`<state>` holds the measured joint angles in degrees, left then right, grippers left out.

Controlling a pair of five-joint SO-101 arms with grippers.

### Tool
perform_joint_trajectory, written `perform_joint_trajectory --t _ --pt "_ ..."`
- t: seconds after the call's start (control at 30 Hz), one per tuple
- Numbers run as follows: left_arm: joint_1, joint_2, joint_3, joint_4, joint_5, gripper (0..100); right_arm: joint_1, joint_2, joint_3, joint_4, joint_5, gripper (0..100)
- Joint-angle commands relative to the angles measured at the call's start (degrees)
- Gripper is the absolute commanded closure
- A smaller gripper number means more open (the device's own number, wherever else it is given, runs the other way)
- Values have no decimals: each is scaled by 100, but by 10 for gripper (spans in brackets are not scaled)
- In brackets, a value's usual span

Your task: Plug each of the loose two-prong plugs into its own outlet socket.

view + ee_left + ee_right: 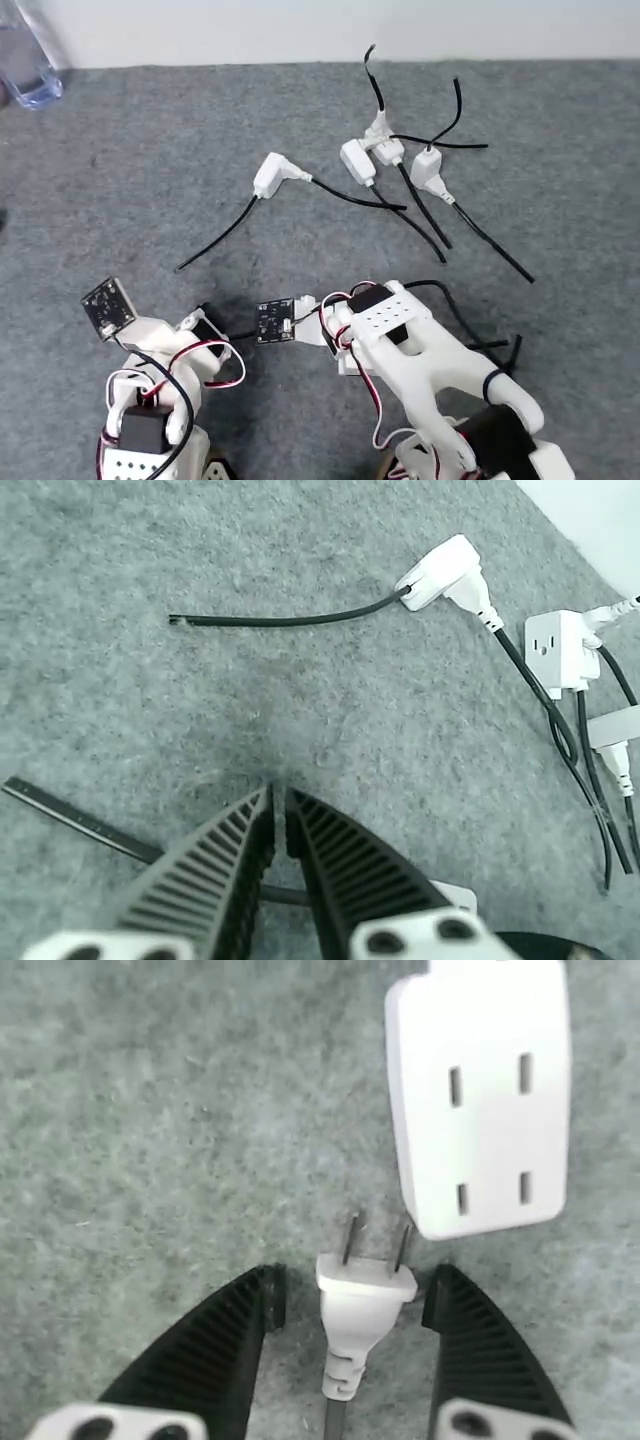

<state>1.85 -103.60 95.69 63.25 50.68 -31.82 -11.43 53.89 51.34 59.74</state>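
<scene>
Left gripper [279, 800], jaws together, over grey carpet [150, 540]; a white plug [445, 575] and outlet block [560, 650] lie well ahead of it.

Your left gripper [279, 798], with black ribbed fingers on a white plastic body, has its tips pressed together. Your right gripper [352, 1285], same build, is part open. The left arm [150, 410] and right arm [430, 370] sit side by side, the left tool tilted forward, the right pointing down.
</scene>
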Motion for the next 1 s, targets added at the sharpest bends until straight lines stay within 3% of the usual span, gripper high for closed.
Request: perform_joint_trajectory --t 0.0,0.27,0.97 --pt "0 -70 -22 9 -53 977 -13 57 -387 -31 -70 769" --pt "-18 -70 -22 -9 -53 977 -75 -629 -624 778 -88 769" --pt "-26 -70 -22 9 -53 977 -40 374 -721 75 -290 769"
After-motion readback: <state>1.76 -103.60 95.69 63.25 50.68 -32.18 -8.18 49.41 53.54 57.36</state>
